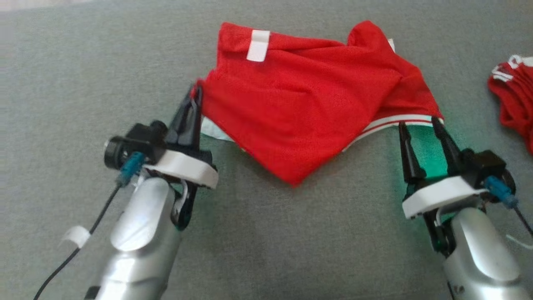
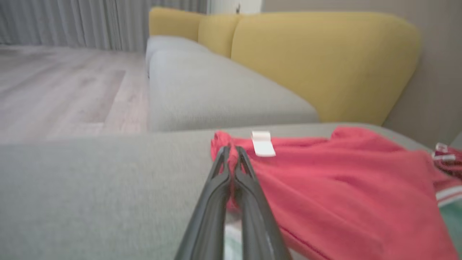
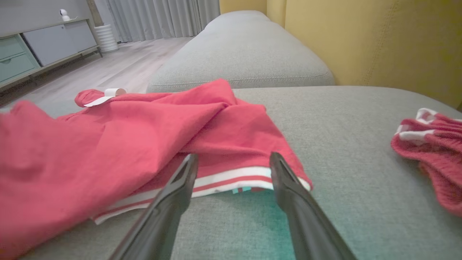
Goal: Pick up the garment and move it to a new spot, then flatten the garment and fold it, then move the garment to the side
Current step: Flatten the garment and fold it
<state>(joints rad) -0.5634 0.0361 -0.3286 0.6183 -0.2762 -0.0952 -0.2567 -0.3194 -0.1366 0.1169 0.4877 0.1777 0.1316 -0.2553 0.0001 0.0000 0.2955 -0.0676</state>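
Red garment [image 1: 300, 96] rumpled on grey sofa seat [image 1: 75, 62]. Left gripper [image 1: 196, 89]: jaws pinched together on its left edge. Right gripper [image 1: 418, 121]: jaws wide, just beside striped hem [image 1: 387, 123], gripping nothing.

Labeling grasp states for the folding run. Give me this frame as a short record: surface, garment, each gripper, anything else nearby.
surface: grey sofa cushion
garment: red garment, crumpled, not flattened; white tag showing, striped hem at near right
left: left gripper shut on the red garment's left edge
right: right gripper open, fingertips at the striped hem, nothing gripped
other: second red garment at far right, lying apart
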